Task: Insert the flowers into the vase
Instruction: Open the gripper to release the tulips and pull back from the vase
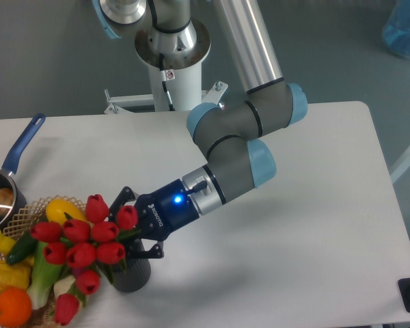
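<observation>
The arm reaches down from the upper middle and bends toward the lower left, a blue light glowing on its wrist. Its gripper point(138, 229) sits well above the white surface point(294, 225), over the vase point(132, 273) and not touching its rim. The jaws are clenched on the flowers point(82, 242), gripping the stems just below the heads; the exact contact is partly hidden behind the buds, so this is probably a grasp at the upper stems.

The flowers lean out to the left of the gripper, their red buds bunched together above and left of the vase. The green stems run down toward the vase mouth, and the lower ends seem to be inside it, though the buds and the gripper cover the opening. A few lower buds hang over the basket point(17, 219).

The vase stands upright on the surface near the front edge, dark with ribbed sides, just beside the basket's right edge.

The basket at the lower left holds an orange point(12, 307), a yellow pepper point(63, 209) and other vegetables. A saucepan point(0, 195) with a blue handle point(24, 143) sits at the left edge, behind the basket.
</observation>
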`<state>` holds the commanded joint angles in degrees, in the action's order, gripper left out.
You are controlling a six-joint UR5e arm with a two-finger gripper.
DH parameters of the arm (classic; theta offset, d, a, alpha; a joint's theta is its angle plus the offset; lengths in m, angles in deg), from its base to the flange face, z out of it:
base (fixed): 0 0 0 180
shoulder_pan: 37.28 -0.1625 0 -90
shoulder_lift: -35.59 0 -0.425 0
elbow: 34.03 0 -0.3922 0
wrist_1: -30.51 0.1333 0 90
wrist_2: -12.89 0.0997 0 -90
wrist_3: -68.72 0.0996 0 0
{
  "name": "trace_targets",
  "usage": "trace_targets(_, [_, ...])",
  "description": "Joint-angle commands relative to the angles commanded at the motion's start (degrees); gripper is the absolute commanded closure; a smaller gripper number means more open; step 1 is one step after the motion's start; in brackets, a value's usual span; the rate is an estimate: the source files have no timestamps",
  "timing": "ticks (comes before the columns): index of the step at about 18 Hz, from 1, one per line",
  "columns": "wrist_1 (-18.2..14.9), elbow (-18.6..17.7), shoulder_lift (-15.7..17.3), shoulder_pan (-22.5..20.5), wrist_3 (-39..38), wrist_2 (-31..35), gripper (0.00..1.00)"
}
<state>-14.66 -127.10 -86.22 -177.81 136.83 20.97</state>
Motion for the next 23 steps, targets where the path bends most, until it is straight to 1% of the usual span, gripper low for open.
trace_targets(3, [0.0, -0.7, -0.9, -0.3, 2.2, 0.1, 0.95])
trace_targets(5, [0.0, -1.8, -1.1, -0.4, 4.7, 0.1, 0.90])
trace_targets(6, [0.0, -2.5, -1.1, -0.4, 6.0, 0.1, 0.87])
trace_targets(8, [-0.1, -3.1, -1.1, -0.7, 7.2, 0.2, 0.77])
trace_targets(9, [0.0, -3.2, -1.0, -0.7, 7.3, 0.3, 0.65])
trace_targets(10, [0.0, -3.5, -0.8, -0.8, 7.3, 0.4, 0.31])
trace_targets(11, [0.0, -3.9, -0.7, -1.0, 7.4, 0.5, 0.00])
trace_targets(14, [0.1, -4.2, -0.5, -2.5, 7.6, 0.5, 0.00])
trace_targets(17, [0.1, -4.7, 0.1, -3.1, 7.7, 0.6, 0.00])
trace_targets(20, [-0.1, -6.0, 2.3, -4.1, 7.4, 0.7, 0.00])
trace_targets(22, [-0.1, -7.7, 3.8, -5.1, 7.3, 0.9, 0.00])
trace_targets(23, [-0.1, -8.9, 5.1, -6.1, 7.3, 0.9, 0.00])
